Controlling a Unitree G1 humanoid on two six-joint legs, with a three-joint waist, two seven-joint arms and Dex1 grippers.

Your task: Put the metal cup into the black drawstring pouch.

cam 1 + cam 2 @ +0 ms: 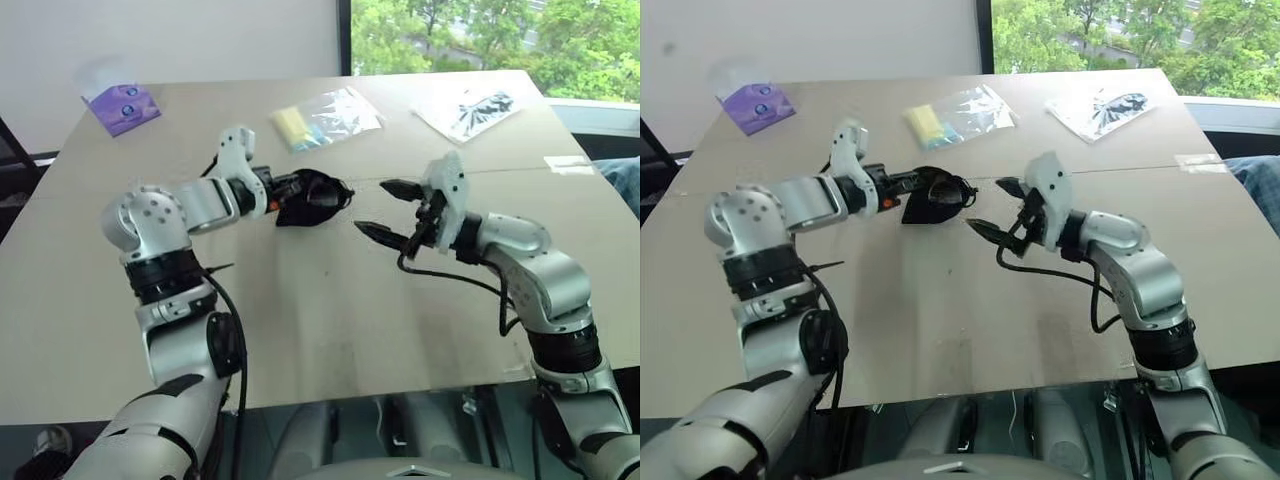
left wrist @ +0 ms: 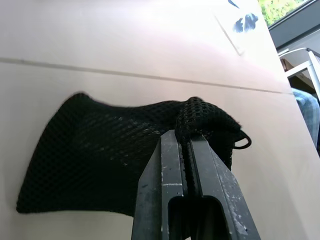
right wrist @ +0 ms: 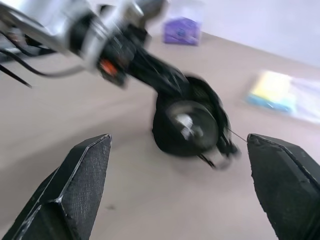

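A: Nearest, at about four o'clock on the table (image 1: 330, 330), the right gripper (image 1: 385, 212) hangs with its fingers spread wide and nothing between them.

B: And the cup?

A: The right wrist view shows the metal cup (image 3: 191, 125) as a silvery disc sitting inside the black drawstring pouch (image 1: 310, 197). I'd judge the insertion done; what's left is likely drawing the cord or setting the pouch down.

B: Who has the pouch?

A: The left gripper (image 1: 285, 187), at about ten o'clock of centre, is clamped tight on the mouth fabric.

B: Its orientation?

A: The mouth faces three o'clock, toward the right gripper; the cup's long axis seems to run nine-to-three, roughly level.
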